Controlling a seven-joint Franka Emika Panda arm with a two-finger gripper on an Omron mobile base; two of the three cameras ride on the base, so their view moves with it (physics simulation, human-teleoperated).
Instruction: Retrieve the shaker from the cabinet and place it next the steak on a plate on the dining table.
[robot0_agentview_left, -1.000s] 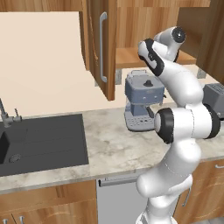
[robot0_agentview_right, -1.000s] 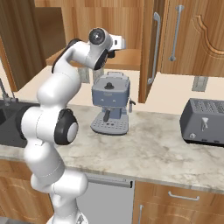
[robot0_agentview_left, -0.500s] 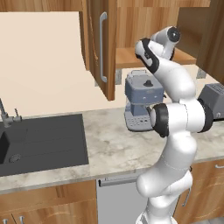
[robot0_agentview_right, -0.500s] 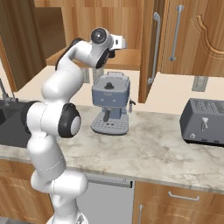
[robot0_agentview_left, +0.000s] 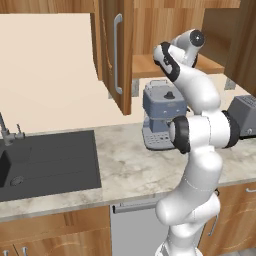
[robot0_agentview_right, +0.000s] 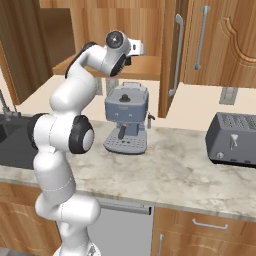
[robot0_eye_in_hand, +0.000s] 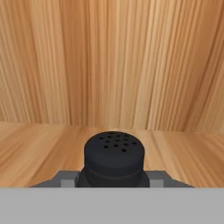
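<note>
The shaker (robot0_eye_in_hand: 113, 157), a small black cylinder with holes in its top, stands on the wooden shelf of the cabinet (robot0_eye_in_hand: 112, 65). My gripper (robot0_eye_in_hand: 113, 179) is shut on the shaker, with a grey finger (robot0_eye_in_hand: 65, 178) pressed against each side. In the base views my hand (robot0_agentview_left: 192, 42) (robot0_agentview_right: 132, 49) reaches into the open cabinet (robot0_agentview_left: 150, 65) above the counter, beside its door with the silver bar handle (robot0_agentview_left: 117, 52). The steak, the plate and the dining table are out of view.
A blue-grey coffee machine (robot0_agentview_left: 162, 117) (robot0_agentview_right: 127, 117) stands on the stone counter (robot0_agentview_right: 175, 170) right under the cabinet shelf. A dark toaster (robot0_agentview_right: 235, 140) sits to the right. A black sink (robot0_agentview_left: 47, 162) with a faucet lies to the left.
The jaws have closed onto the shaker. The arm has stayed at the cabinet shelf, shifting only slightly.
</note>
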